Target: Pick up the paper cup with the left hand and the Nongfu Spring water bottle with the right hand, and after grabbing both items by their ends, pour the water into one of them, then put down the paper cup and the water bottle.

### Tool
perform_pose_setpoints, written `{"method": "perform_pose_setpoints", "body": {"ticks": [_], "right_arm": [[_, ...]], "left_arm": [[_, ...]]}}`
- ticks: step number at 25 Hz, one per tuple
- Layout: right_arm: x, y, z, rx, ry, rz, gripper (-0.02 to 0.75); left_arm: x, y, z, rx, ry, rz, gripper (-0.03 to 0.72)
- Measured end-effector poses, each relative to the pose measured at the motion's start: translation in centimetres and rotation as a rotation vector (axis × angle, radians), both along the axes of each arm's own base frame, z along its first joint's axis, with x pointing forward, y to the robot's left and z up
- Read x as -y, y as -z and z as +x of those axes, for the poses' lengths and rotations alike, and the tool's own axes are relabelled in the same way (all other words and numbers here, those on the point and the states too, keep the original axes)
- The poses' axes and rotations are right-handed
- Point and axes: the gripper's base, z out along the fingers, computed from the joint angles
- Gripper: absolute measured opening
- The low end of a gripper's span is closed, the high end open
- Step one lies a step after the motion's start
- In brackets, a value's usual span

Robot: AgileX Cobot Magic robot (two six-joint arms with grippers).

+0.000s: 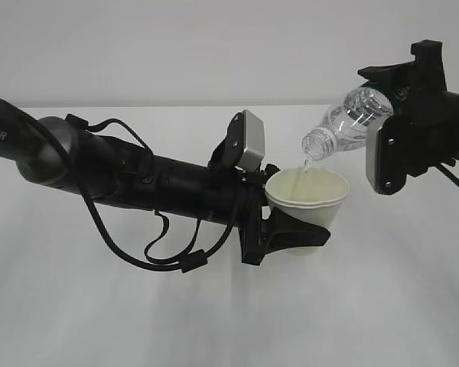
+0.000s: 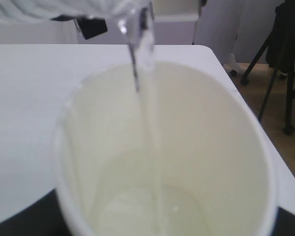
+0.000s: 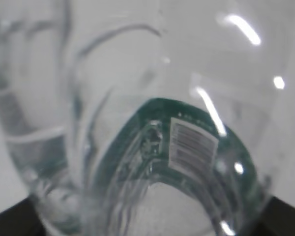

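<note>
My left gripper (image 1: 294, 233) is shut on the white paper cup (image 1: 310, 206) and holds it upright above the table, gripping low on its wall. The right gripper (image 1: 402, 95) is shut on the Nongfu Spring water bottle (image 1: 348, 118), tilted mouth-down to the left over the cup's rim. A thin stream of water (image 1: 308, 163) falls from the mouth into the cup. The left wrist view looks down into the cup (image 2: 187, 147), where the water (image 2: 150, 147) lands and pools at the bottom. The bottle (image 3: 152, 123), with its green label (image 3: 187, 142), fills the right wrist view.
A white table (image 1: 229, 321) lies under both arms. In the left wrist view its right edge (image 2: 265, 137) shows, with a floor and black tripod legs (image 2: 285, 73) beyond it.
</note>
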Motion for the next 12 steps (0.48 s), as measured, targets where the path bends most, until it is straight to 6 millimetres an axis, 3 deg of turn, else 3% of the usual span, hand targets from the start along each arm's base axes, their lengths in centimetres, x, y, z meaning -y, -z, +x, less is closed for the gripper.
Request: {"method": "perform_pose_setpoints", "body": {"ticks": [12], "right_arm": [[-0.01, -0.09, 0.05, 0.005, -0.001, -0.001, 0.501]], "left_arm": [[0.02, -0.11, -0.14, -0.002, 0.015, -0.013, 0.435]]}}
